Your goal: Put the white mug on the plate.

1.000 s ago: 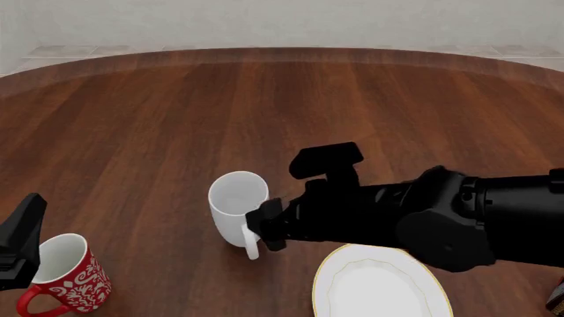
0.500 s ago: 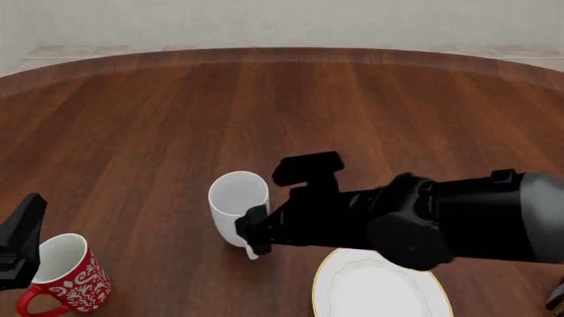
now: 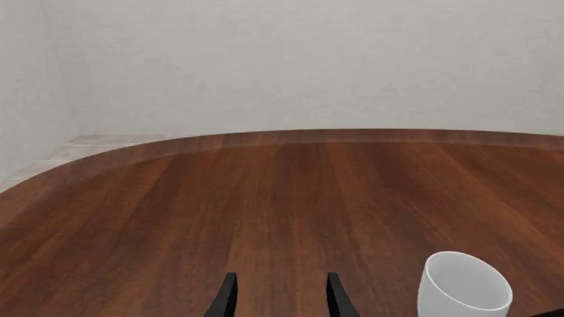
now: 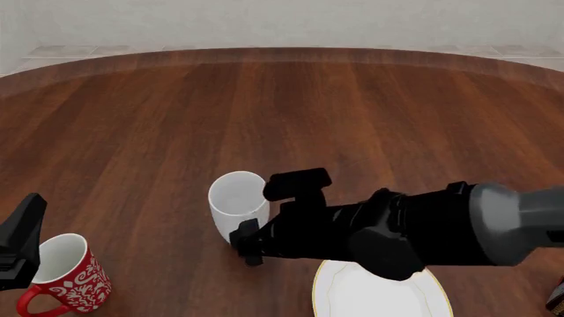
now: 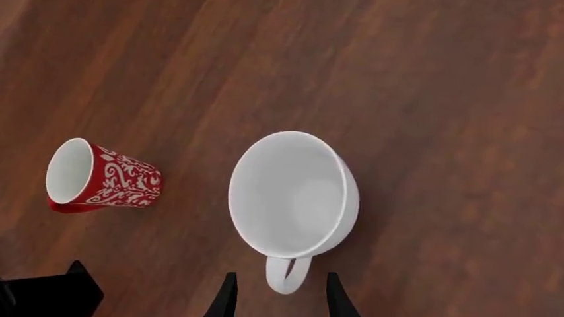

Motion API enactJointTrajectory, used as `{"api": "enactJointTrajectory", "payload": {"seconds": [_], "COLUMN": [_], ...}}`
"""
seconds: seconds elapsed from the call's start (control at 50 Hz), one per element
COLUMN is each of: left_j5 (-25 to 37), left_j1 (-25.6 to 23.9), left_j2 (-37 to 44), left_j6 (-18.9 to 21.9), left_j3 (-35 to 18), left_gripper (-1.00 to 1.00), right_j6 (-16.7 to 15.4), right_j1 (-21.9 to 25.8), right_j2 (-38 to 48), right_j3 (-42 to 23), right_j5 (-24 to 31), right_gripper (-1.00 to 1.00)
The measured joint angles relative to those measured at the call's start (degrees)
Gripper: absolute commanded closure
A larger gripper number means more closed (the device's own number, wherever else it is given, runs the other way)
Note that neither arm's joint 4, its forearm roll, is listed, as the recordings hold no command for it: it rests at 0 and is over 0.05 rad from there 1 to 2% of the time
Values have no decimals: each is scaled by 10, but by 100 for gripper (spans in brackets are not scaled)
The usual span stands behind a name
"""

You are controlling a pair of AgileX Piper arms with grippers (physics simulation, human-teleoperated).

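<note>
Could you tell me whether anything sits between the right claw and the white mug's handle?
Nothing visible does. In the right wrist view the right claw has its fingers open on either side of the white mug's handle, with only bare table around. The red mug stands well off to one side.

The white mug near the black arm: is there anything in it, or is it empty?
Empty. The right wrist view looks straight into the white mug and shows only bare white inside.

white mug (image 5: 295, 195): no text
red mug (image 5: 104, 179): floral pattern only, no lettering
plate (image 4: 379, 290): no markings
</note>
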Motion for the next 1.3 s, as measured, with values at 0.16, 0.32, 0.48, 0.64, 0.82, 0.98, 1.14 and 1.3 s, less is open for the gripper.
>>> {"api": "enactJointTrajectory", "payload": {"seconds": [0.16,0.32,0.48,0.64,0.82,0.98,1.14,1.3], "left_j5": [0,0,0,0,0,0,0,0], "left_j1": [0,0,0,0,0,0,0,0], "left_j2": [0,0,0,0,0,0,0,0], "left_j6": [0,0,0,0,0,0,0,0], "left_j3": [0,0,0,0,0,0,0,0], "left_gripper": [-100,-100,-100,-100,-100,-100,-100,-100], "right_j6": [7,14,21,26,33,38,41,41], "right_j1": [5,9,13,15,18,22,24,24], "right_j2": [19,35,47,59,73,85,92,97], "right_j3": [0,0,1,2,3,4,4,3], "right_j5": [-12,-24,-34,-44,-56,-66,-72,-75], "right_gripper": [-100,-100,-100,-100,-100,-100,-100,100]}}
